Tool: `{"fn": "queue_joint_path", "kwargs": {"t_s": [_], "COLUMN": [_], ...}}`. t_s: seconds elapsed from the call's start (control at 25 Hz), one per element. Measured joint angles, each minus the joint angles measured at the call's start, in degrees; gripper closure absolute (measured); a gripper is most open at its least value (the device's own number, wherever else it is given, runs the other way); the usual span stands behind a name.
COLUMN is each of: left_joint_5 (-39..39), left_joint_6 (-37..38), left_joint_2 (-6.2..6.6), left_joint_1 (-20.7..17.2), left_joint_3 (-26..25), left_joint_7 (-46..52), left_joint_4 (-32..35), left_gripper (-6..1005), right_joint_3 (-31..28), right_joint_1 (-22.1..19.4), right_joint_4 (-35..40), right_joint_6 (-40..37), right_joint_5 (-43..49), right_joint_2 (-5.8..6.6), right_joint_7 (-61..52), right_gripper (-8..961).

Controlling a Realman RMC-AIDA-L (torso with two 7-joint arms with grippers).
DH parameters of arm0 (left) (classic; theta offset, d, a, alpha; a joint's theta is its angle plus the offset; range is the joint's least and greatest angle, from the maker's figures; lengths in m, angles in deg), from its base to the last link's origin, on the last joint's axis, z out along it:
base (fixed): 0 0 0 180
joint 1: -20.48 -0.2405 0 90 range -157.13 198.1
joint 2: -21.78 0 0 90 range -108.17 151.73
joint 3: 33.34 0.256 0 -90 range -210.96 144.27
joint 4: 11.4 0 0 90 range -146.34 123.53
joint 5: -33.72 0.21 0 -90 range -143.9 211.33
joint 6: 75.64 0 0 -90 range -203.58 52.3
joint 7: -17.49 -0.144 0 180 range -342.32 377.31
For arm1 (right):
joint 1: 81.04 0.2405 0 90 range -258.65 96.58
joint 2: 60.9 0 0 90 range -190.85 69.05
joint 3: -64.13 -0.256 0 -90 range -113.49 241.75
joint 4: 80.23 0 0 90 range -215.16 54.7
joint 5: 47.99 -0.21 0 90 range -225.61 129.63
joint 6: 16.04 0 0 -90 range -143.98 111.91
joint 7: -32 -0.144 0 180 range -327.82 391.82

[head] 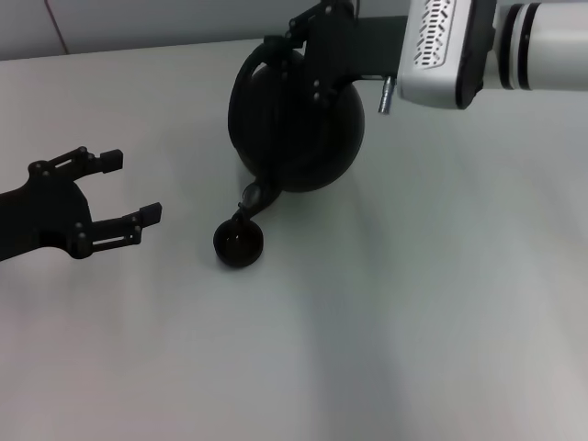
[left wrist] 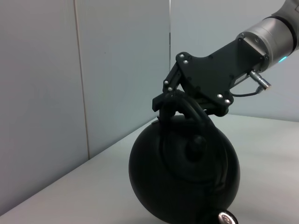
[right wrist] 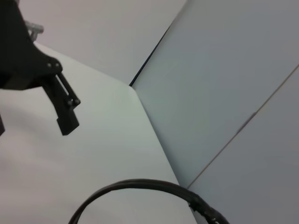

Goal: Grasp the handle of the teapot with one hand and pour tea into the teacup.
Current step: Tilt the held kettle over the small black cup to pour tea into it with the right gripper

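On the far middle of the white table [head: 441, 303], the head view shows the teapot [head: 299, 129] tipped forward, its spout [head: 257, 195] pointing down at the teacup [head: 239, 243] just below it on the near side. The right gripper [head: 296, 37] comes in from the far right and sits on the handle [head: 244, 69] at the pot's top; its black fingers merge with the black pot, so the grip itself is hard to make out. The left gripper [head: 130, 186] hovers well to the left of the cup, jaws spread wide and holding nothing.

From the left wrist view, the teapot [left wrist: 184, 175] shows its round side, cut off at the bottom edge, and the lid knob [left wrist: 195, 145] is visible. That view makes the hold plain: the right gripper [left wrist: 172, 99] is clamped around the handle [left wrist: 192, 111]. The cup cannot be clearly picked out.

From the right wrist view, only a curved stretch of the handle [right wrist: 140, 185] appears, cut off at the edge, with the open left gripper [right wrist: 60, 109] farther off over the table [right wrist: 107, 140]; pot body and cup are out of sight.
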Motion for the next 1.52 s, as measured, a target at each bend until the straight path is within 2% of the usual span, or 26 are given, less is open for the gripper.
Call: {"fn": "queue_joint_path", "kwargs": {"t_s": [1.12, 1.52], "left_joint_5": [0.0, 0.0], "left_joint_6": [-0.87, -1.31], "left_joint_2": [0.0, -0.08], "left_joint_1": [-0.06, -0.04], "left_joint_3": [0.0, 0.0], "left_joint_7": [-0.76, -0.9], "left_joint_4": [0.0, 0.0], "left_gripper": [129, 129], "right_joint_3": [3.87, 2.83], "right_joint_1": [-0.14, -1.27], "right_joint_4": [1.42, 1.42], "right_joint_6": [3.18, 2.8], "right_joint_5": [1.07, -0.26], "right_joint_2": [-0.04, -0.04], "right_joint_7": [0.12, -3.58], "right_gripper": [862, 861]}}
